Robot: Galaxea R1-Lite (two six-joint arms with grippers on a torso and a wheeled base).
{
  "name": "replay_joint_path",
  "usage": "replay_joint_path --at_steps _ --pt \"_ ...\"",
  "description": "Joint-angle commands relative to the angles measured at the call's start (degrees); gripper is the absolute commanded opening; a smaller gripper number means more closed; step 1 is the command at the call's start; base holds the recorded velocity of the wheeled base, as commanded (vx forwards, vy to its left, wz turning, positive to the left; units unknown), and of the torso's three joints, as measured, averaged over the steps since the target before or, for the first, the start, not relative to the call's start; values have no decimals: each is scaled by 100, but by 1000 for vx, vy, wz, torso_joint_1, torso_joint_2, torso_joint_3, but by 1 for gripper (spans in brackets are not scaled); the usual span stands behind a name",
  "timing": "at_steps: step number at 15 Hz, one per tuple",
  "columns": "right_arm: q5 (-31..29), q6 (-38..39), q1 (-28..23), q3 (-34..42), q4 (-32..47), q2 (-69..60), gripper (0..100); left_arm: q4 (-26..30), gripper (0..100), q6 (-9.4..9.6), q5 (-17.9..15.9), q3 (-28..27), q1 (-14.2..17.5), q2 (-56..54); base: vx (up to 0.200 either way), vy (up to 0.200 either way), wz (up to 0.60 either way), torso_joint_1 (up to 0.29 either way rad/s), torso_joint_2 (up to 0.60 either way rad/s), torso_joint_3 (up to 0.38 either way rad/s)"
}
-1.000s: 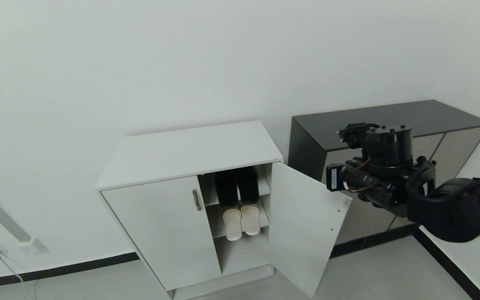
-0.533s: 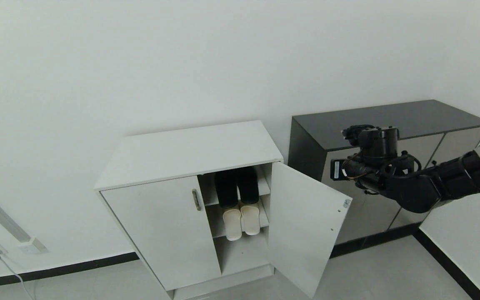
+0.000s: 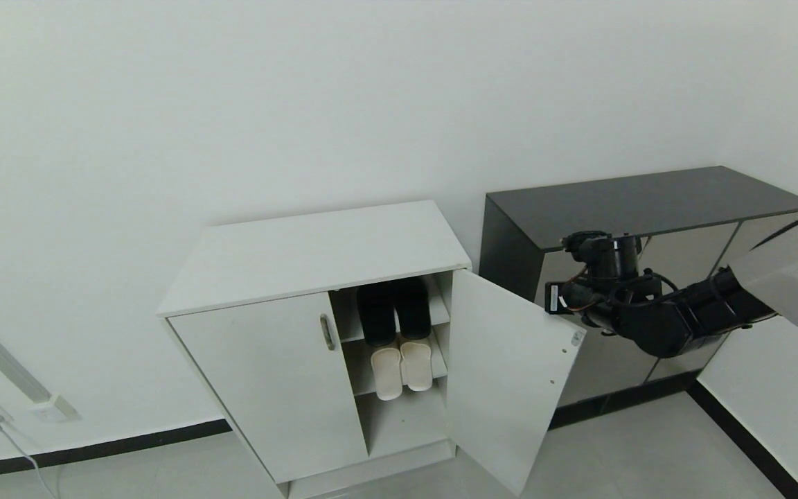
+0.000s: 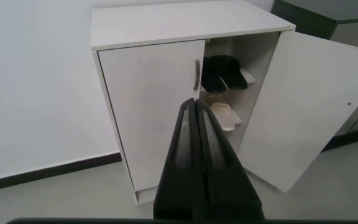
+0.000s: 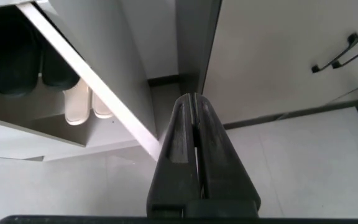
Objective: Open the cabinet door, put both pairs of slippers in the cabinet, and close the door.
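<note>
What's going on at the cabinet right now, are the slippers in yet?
Both pairs are inside the cabinet: the black slippers on the upper shelf and the white slippers on the shelf below. The right door stands open and the left door is closed. The right gripper, fingers shut, sits close by the open door's free edge; whether it touches is unclear. The left gripper, also shut, is held back in front of the cabinet. Closing the door remains.

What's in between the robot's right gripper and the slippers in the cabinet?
The open cabinet door stands between the right gripper and the slippers, in the head view.
</note>
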Motion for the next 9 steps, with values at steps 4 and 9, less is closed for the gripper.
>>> replay_joint_path --at_steps 4,9 --pt "-1 15 -16 -62 -1 227 0 0 0 -2 -2 0 1 7 0 0 0 0 0 0" --pt "-10 -3 19 26 17 218 0 0 0 -2 -2 0 1 7 0 0 0 0 0 0"
